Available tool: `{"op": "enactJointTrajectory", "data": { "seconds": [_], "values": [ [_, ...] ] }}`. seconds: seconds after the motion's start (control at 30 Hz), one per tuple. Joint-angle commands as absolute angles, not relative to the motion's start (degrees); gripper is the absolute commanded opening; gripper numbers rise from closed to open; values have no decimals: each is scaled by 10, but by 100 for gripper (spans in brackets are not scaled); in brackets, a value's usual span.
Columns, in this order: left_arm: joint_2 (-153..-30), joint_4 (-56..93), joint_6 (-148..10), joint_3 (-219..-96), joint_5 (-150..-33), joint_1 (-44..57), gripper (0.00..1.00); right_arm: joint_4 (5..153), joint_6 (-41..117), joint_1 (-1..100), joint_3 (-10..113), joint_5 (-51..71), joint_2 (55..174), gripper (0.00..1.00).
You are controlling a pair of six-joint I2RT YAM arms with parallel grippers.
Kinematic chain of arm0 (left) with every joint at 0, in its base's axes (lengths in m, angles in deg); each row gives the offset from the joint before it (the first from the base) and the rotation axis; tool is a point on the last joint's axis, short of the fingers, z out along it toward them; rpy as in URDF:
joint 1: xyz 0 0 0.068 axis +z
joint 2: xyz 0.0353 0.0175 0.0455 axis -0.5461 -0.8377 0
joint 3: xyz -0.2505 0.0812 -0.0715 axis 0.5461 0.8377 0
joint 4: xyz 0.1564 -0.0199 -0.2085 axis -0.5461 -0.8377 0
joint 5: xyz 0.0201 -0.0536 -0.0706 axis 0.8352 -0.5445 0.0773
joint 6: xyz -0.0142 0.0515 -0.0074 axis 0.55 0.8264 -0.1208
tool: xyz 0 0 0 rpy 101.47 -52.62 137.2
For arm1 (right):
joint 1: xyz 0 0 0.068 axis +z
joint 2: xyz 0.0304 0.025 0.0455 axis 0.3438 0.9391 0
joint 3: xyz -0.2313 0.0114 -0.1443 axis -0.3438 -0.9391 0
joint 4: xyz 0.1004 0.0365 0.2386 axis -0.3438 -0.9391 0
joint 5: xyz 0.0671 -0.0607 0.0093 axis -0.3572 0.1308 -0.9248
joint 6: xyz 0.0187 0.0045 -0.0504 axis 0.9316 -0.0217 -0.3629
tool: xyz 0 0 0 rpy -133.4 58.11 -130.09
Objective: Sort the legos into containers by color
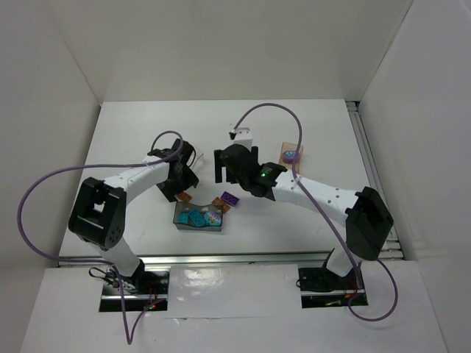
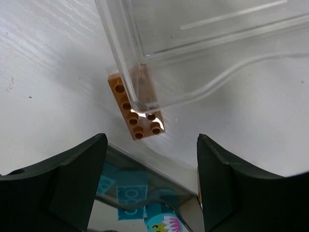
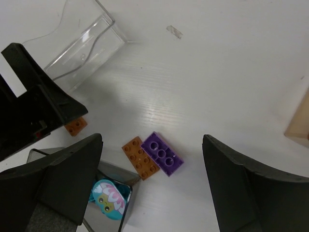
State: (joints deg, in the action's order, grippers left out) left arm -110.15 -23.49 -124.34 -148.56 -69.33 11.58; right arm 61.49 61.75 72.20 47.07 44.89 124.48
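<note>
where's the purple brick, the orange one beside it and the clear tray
purple brick (image 3: 162, 154), right wrist view, middle of its studded top
orange brick (image 3: 140, 157), right wrist view, middle of its top
clear tray (image 3: 89, 48), right wrist view, its near wall

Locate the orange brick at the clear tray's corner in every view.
Top external: orange brick left of centre, just above the grey tray.
Left wrist: brick at centre, clear tray corner overlapping it.
Right wrist: brick left of centre, above the grey tray.
Shared landmark: the grey tray, teal pieces inside.
</note>
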Motion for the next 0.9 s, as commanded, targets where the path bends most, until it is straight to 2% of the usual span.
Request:
{"op": "enactJointTrajectory", "data": {
  "seconds": [0.0, 0.33, 0.63, 0.67, 0.8, 0.87],
  "values": [
    [-1126, -250, -1286, -1501, -661, 116, 82, 600, 624, 719, 452, 473, 1208, 91],
    [-1152, -225, -1301, -1484, -656, 110, 64, 582, 629, 719, 440, 485, 1197, 91],
    [-1176, -203, -1284, -1473, -662, 110, 64, 572, 629, 713, 440, 495, 1197, 91],
    [-1182, -203, -1284, -1473, -662, 110, 62, 572, 629, 713, 440, 495, 1197, 91],
    [-1182, -203, -1272, -1485, -662, 110, 40, 572, 629, 713, 440, 495, 1197, 91],
    [-1176, -211, -1272, -1493, -656, 110, 36, 572, 629, 713, 440, 495, 1197, 91]
  ]
}}
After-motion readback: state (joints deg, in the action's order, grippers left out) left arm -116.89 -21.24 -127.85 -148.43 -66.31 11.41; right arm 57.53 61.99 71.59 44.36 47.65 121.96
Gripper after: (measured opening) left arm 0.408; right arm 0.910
